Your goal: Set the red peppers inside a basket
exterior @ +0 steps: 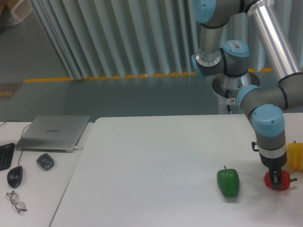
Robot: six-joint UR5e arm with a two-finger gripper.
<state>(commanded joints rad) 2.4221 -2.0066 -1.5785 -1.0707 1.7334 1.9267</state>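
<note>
My pincer point(278, 178) is clamped on the red pepper point(277, 181), low over the table point(156, 161); green pepper point(228, 182) left, yellow pepper point(295, 156) right.

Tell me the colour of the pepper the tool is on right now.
Red. The red bell pepper under the tool shows in the fixed camera view.

Glossy red pepper point(278, 181), matt white table point(156, 165), seemingly brushed-metal laptop point(53, 132)
</note>
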